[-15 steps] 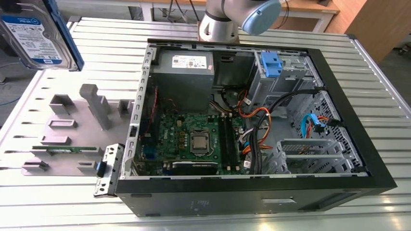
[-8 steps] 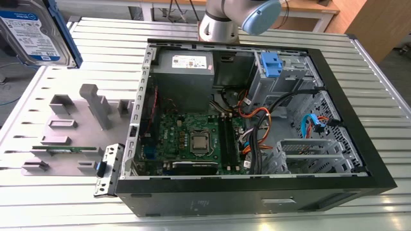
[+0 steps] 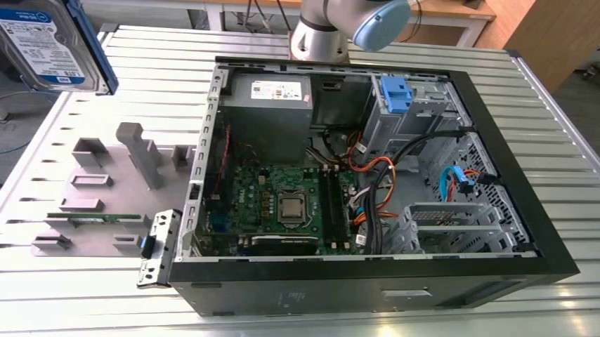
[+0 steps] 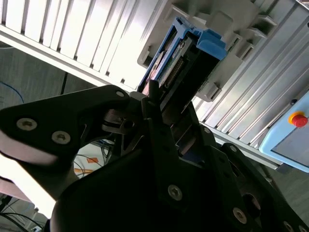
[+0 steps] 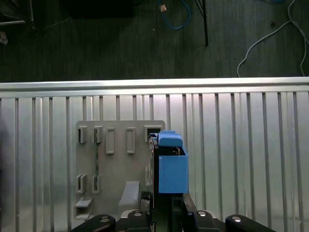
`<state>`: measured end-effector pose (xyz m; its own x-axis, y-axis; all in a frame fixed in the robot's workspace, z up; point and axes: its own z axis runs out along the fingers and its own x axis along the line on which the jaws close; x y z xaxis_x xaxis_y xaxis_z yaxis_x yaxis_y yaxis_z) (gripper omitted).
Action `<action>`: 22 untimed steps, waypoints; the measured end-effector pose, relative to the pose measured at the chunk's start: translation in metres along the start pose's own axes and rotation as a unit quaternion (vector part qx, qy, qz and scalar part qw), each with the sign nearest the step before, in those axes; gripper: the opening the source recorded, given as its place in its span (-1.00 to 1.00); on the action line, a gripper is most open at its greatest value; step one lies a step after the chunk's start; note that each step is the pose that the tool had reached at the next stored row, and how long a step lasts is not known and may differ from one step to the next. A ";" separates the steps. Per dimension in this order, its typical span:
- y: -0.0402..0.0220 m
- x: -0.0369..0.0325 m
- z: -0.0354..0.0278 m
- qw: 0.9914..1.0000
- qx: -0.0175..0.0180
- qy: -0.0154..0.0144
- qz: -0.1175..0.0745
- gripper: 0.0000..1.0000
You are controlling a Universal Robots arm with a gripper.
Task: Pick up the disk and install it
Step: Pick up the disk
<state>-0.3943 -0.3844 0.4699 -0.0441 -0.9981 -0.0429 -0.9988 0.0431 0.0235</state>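
Blue-railed disk pinched at one end by fingers above table; could twist or drop.

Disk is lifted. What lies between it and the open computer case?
In the exterior view, bare ribbed tabletop shows between the disk and the case; the gray slotted holder sits lower in that picture, beside the case wall.
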 end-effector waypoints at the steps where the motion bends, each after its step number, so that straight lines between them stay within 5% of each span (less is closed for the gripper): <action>1: 0.0000 -0.0001 -0.0014 1.000 0.000 0.000 0.000 -0.30; 8: 0.0003 -0.0005 -0.0115 1.000 0.000 0.000 0.000 -0.30; 16: -0.0003 -0.0006 -0.0118 1.000 0.000 0.000 0.000 -0.30; 22: -0.0073 -0.0008 -0.0118 1.000 0.000 0.000 0.000 -0.30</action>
<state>-0.3867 -0.3844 0.4816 -0.0441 -0.9981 -0.0429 -0.9988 0.0431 0.0235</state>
